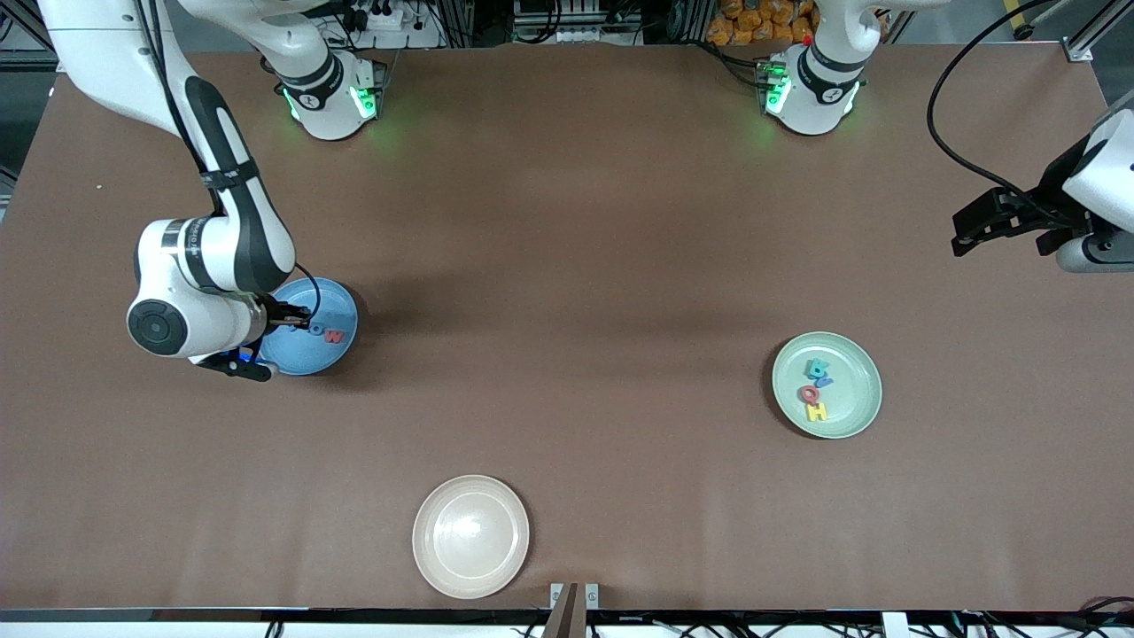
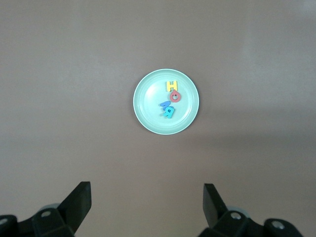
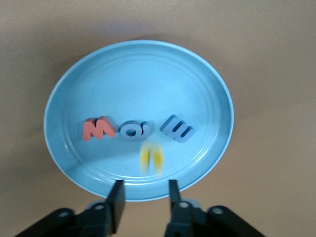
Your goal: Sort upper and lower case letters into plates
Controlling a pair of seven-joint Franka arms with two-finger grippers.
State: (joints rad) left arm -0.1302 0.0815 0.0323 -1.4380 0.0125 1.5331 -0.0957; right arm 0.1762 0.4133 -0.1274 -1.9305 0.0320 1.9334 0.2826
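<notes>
Hovering at the front view's left, over the blue plate (image 1: 310, 326), right pincer (image 3: 144, 200) parting narrowly, dropping a blurred yellow letter (image 3: 151, 158) beside three others. Waiting at right edge, left pincer (image 2: 147, 203) gaping wide, empty. Holding four letters at lower right, mint plate (image 1: 827, 385).

The front camera looks steeply down on the whole brown bench (image 1: 567, 266), facing both arm bases. The left wrist camera looks from high up at the pale mint green round plate (image 2: 166, 101). The right wrist camera sits close above the plain blue round plate (image 3: 138, 74). The front view shares both plates.
</notes>
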